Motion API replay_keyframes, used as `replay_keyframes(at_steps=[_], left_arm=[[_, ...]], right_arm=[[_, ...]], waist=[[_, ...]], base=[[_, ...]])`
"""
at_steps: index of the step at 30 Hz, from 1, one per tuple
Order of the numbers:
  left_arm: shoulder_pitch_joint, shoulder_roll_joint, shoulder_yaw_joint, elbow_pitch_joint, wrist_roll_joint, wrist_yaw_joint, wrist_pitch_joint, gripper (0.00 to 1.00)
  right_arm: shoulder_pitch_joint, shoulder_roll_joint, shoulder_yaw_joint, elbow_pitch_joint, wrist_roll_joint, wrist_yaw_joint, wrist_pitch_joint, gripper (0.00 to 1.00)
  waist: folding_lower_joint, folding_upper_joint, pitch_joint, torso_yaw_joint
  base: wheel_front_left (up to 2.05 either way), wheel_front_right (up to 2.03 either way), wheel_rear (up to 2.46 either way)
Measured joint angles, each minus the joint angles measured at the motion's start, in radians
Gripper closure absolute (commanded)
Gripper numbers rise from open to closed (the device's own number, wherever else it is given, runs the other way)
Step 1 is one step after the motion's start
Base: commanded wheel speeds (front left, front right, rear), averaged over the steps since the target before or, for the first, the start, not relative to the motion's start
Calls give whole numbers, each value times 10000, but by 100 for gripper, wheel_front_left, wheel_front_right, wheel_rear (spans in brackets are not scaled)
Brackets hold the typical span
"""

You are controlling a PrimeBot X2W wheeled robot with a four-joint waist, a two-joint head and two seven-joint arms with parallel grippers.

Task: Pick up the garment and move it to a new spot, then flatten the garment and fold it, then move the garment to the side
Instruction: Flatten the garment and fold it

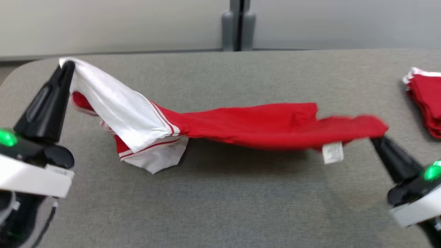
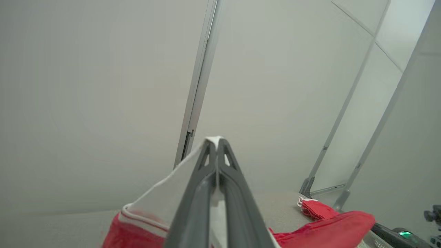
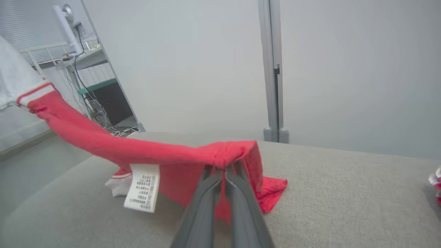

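A red garment [image 1: 255,125] with white sleeves and a white care label [image 1: 332,152] hangs stretched above the grey table [image 1: 220,199] between both arms. My left gripper [image 1: 67,65] is shut on the white end at the far left; in its wrist view the white cloth [image 2: 179,199] is pinched at my left gripper's [image 2: 217,142] tip. My right gripper [image 1: 375,139] is shut on the red end at the right; in the right wrist view my right gripper [image 3: 224,168] pinches a bunched red fold of the garment [image 3: 227,155]. A white sleeve [image 1: 156,158] droops to the table.
A stack of folded red garments [image 1: 425,100] lies at the table's right edge, also seen as the folded stack [image 2: 315,208]. A grey partition post [image 1: 238,26] stands behind the table's far edge. Shelving and cables [image 3: 86,69] sit off to the left.
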Motion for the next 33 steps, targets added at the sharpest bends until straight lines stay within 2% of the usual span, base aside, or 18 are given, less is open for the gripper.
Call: replay_keyframes(at_steps=[2,3,5,8,10,14,19,22,23,24,26,27,29,33], left_arm=[[-550,31,169,-90,-715,-67,614,100],[-1305,-2,255,-63,-1442,-94,1317,100],[-2158,-50,313,169,-1935,-48,1921,100],[-3570,-305,242,769,-2602,90,2830,100],[-4511,-522,81,1225,-2840,198,3344,100],[-6638,-779,-376,2309,-2658,318,4148,100],[-9185,-1294,-1204,4236,-1900,190,4916,100],[-10693,-1641,-1703,5484,-1118,-155,4993,100],[-10693,-1641,-1703,5484,-1118,-155,4993,100],[-11648,-1885,-2034,6255,-504,-512,4823,100],[-12573,-2111,-2341,7058,142,-905,4573,100],[-12573,-2111,-2341,7058,142,-905,4573,100],[-13459,-2313,-2784,7772,959,-1444,4172,100],[-14899,-3047,-2959,9166,2025,-2042,2621,100]], right_arm=[[-383,-646,-84,-738,1306,0,506,100],[-700,-1313,-366,-1239,2546,-2,1045,100],[-1097,-1944,-688,-1618,3557,-6,1482,100],[-1792,-2765,-1158,-1908,4591,-6,2096,100],[-2308,-3012,-1402,-1879,5361,-6,2522,100],[-3683,-3557,-1684,-777,5682,-4,3363,100],[-5947,-2884,-1074,1066,5676,-8,4884,100],[-7677,-2096,-711,1985,5195,-10,5288,100],[-7677,-2096,-711,1985,5195,-10,5288,100],[-8805,-1597,-479,2589,4610,-8,5265,100],[-9996,-1156,-201,3057,3806,-10,4945,100],[-9996,-1156,-201,3057,3806,-10,4945,100],[-11044,-825,109,3534,2801,-8,4282,100],[-12558,-462,949,4343,1225,-8,2984,100]], waist=[[0,0,-250,-205],[0,0,-481,-346],[0,0,-624,-429],[0,0,-586,-413],[0,0,-455,-375],[0,0,-79,-360],[0,0,683,-403],[0,0,1278,-453],[0,0,1278,-453],[0,-1,1715,-496],[0,0,2188,-546],[0,0,2188,-546],[0,0,2658,-598],[0,0,3482,-684]], base=[[0,0,0],[0,0,0],[0,0,0],[0,0,0],[0,0,0],[0,0,0],[0,0,0],[0,0,0],[0,0,0],[0,0,0],[0,0,0],[0,0,0],[0,0,0],[0,0,0]])
